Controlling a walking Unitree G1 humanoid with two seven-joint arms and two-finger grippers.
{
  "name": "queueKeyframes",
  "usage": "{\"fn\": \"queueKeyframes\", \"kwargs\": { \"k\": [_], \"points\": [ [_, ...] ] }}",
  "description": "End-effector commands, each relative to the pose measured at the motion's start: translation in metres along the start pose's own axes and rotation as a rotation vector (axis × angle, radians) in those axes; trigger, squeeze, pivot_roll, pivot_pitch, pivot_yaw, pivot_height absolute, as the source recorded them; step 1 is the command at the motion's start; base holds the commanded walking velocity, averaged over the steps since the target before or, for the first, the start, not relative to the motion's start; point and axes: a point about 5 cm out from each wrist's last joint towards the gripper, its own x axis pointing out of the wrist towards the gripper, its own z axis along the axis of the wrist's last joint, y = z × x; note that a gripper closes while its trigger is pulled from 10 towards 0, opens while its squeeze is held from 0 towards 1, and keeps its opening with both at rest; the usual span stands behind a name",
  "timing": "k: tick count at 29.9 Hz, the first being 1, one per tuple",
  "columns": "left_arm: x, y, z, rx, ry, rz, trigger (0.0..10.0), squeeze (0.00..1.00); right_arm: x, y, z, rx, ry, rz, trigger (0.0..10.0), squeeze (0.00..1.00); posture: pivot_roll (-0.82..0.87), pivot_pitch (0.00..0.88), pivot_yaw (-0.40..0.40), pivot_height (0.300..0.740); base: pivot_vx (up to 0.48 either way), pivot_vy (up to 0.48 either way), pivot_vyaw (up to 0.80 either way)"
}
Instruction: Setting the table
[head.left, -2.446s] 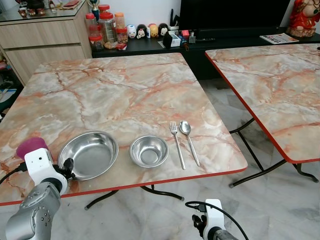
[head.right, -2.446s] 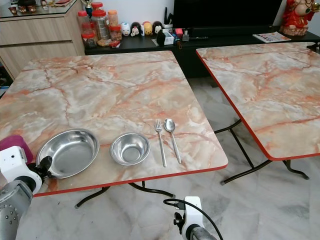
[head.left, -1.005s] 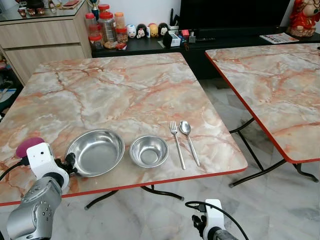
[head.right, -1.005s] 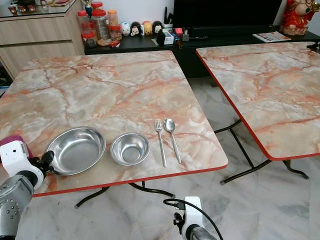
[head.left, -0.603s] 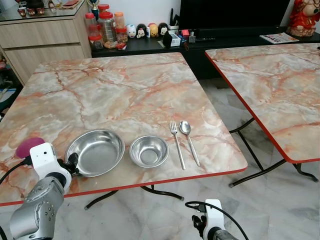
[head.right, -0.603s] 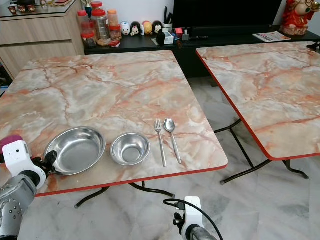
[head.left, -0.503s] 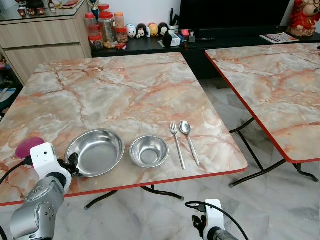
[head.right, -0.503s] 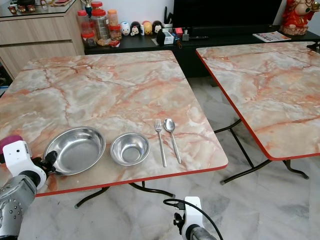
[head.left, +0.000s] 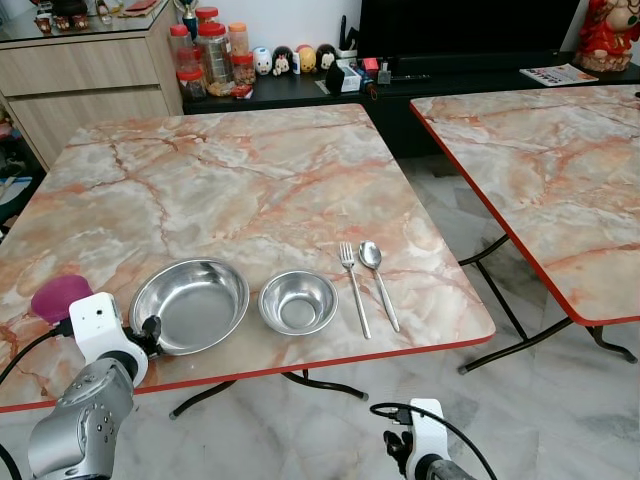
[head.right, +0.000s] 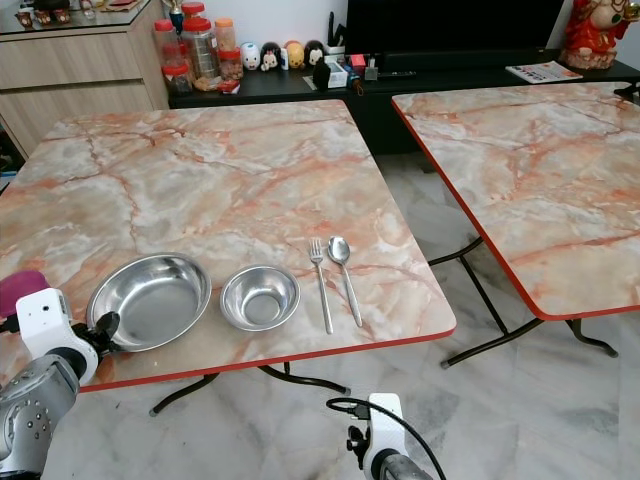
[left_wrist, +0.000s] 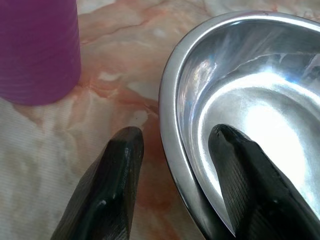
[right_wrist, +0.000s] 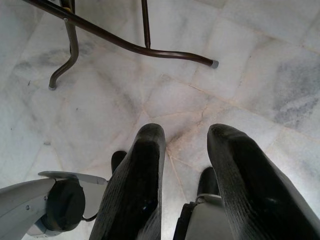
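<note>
So the main desk (head.left: 240, 180) is a square folding one with a pink-orange marble-look top and a red edge, on dark metal legs. Everything on it sits along the near edge: a purple cup (head.left: 60, 297) at the far left, then a big shallow steel bowl (head.left: 190, 305), a smaller steel bowl (head.left: 298, 302) just beside it, and a fork (head.left: 354, 288) and spoon (head.left: 377, 280) lying side by side, close but apart, handles toward the robot. Second desk (head.left: 540, 170) with the same top stands on the right, a gap of grey marble floor (head.left: 560, 420) between them
</note>
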Motion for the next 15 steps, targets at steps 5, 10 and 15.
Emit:
{"fn": "queueKeyframes", "kwargs": {
  "k": [5, 10, 15],
  "points": [
    [0.0020, -0.0003, -0.0049, -0.008, 0.029, 0.011, 0.0, 0.00, -0.0001, 0.0010, -0.0021, 0.006, 0.007, 0.002, 10.0, 0.00, -0.01, 0.000, 0.023, 0.740, 0.000, 0.000, 0.00],
    [0.0024, 0.0015, -0.0036, -0.006, 0.026, 0.016, 0.0, 0.00, 0.0000, 0.0017, -0.0023, 0.006, 0.009, 0.004, 10.0, 0.00, -0.01, 0.000, 0.023, 0.740, 0.000, 0.000, 0.00],
    [0.0022, 0.0012, -0.0014, -0.005, 0.022, 0.013, 0.0, 0.00, 0.0002, 0.0023, -0.0021, 0.006, 0.009, 0.005, 10.0, 0.00, 0.00, 0.000, 0.024, 0.740, 0.000, 0.000, 0.00]
  ]
}}
